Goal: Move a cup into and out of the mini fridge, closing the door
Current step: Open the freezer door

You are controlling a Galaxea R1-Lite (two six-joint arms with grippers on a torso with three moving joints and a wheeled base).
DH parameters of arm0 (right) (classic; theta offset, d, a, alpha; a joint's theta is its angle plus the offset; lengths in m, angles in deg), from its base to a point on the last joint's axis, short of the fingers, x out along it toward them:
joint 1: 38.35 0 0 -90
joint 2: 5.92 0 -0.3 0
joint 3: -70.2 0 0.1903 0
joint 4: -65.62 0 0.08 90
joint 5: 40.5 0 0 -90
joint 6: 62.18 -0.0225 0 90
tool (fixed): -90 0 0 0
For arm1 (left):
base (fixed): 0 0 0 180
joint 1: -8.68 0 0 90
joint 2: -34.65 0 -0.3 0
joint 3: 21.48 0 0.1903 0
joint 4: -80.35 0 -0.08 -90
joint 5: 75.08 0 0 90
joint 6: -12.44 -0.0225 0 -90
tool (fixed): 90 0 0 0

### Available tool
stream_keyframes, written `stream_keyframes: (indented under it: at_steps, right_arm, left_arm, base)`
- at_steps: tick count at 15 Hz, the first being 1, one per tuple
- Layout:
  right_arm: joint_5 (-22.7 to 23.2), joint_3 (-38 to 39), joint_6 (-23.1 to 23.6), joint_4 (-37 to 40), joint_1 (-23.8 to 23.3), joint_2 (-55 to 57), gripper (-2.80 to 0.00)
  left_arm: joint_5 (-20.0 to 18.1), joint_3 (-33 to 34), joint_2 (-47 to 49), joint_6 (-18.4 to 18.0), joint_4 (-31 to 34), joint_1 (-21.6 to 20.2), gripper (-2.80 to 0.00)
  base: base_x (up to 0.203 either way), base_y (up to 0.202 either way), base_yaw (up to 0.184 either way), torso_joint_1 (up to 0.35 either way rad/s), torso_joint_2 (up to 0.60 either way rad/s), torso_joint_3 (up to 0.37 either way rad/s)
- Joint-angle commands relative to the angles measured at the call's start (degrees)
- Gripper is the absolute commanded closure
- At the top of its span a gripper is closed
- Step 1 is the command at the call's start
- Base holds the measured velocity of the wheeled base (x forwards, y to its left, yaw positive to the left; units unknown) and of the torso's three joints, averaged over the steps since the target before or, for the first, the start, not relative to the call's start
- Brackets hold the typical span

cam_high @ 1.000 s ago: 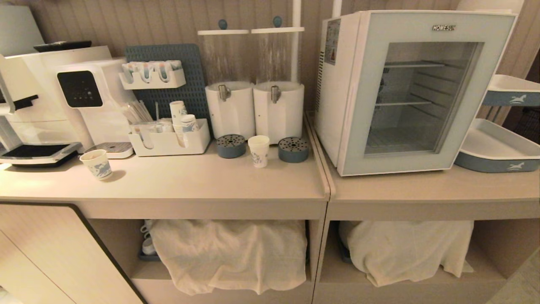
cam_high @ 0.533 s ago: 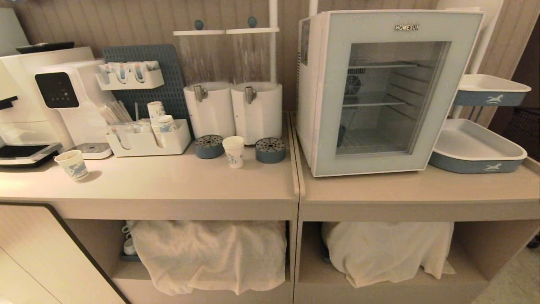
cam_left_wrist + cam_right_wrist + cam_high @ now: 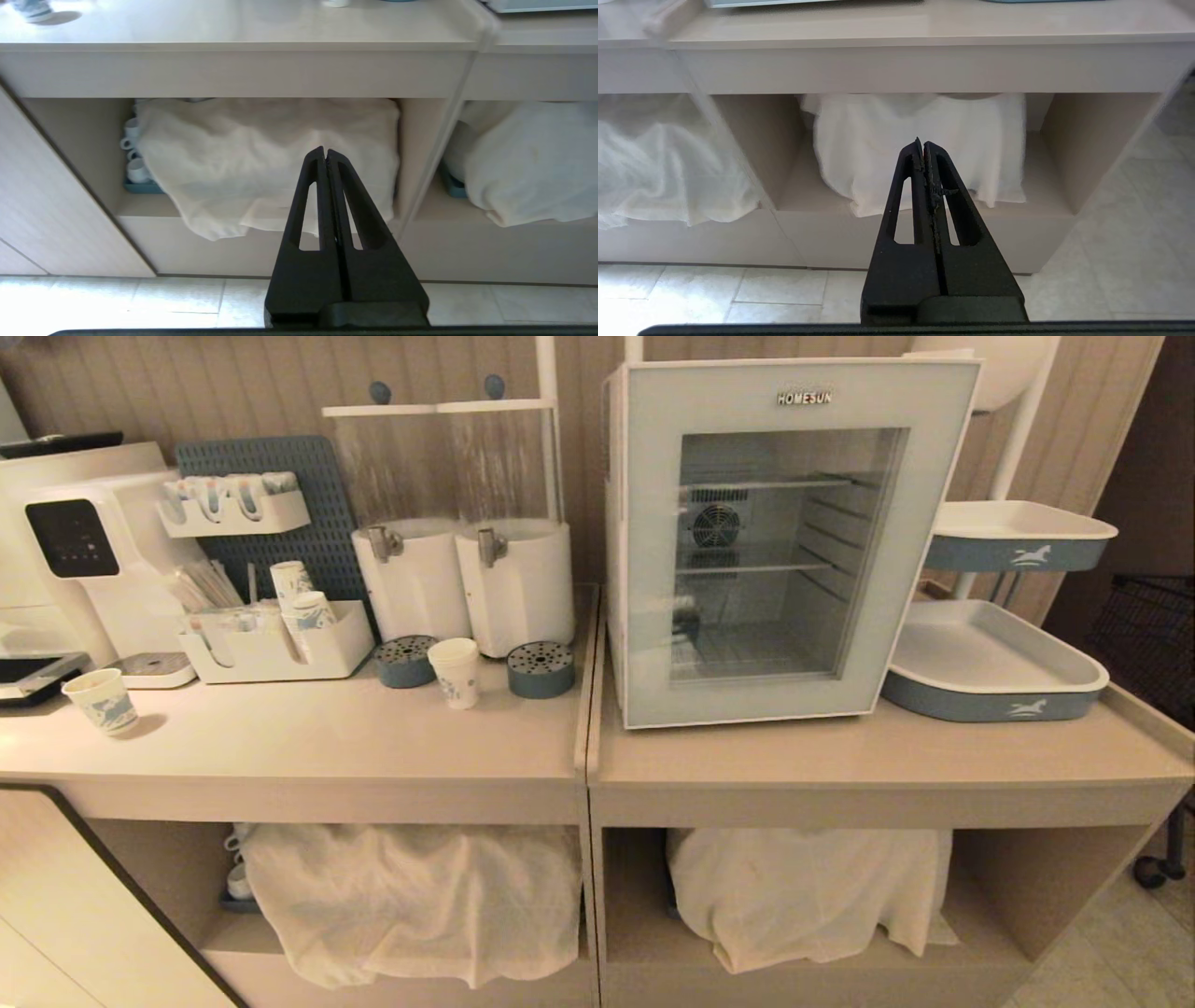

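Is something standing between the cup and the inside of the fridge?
Yes. The door of the fridge is closed, so it blocks the way in. The cup stands on the counter, left of the fridge, between two round blue drip trays.

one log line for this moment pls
cup: on counter by dispensers | mini fridge: empty | door: closed | left gripper: shut, low, moving | right gripper: shut, low, moving
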Motion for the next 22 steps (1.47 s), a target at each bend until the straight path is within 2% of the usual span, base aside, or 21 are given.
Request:
stream_keyframes:
  at_steps: [1,11,15,22]
  right_arm:
    - [0.0,0.0,0.0,0.1,0.0,0.1,0.00]
    - [0.0,0.0,0.0,0.1,0.0,0.1,0.00]
    - [0.0,0.0,0.0,0.1,0.0,0.1,0.00]
    - [0.0,0.0,0.0,0.1,0.0,0.1,0.00]
  left_arm:
    - [0.0,0.0,-0.1,0.0,0.0,0.0,0.00]
    - [-0.1,0.0,-0.1,0.0,0.0,0.0,0.00]
    - [0.0,0.0,-0.1,-0.2,0.0,0.0,0.00]
    - [0.0,0.0,-0.1,-0.2,0.0,0.0,0.00]
  base:
    - [0.000,-0.190,0.001,0.003,0.00,0.002]
    - [0.000,-0.172,0.002,0.003,0.00,0.003]
    - [0.019,-0.001,0.003,0.000,0.00,-0.001]
    - [0.181,0.000,0.000,0.003,0.00,0.004]
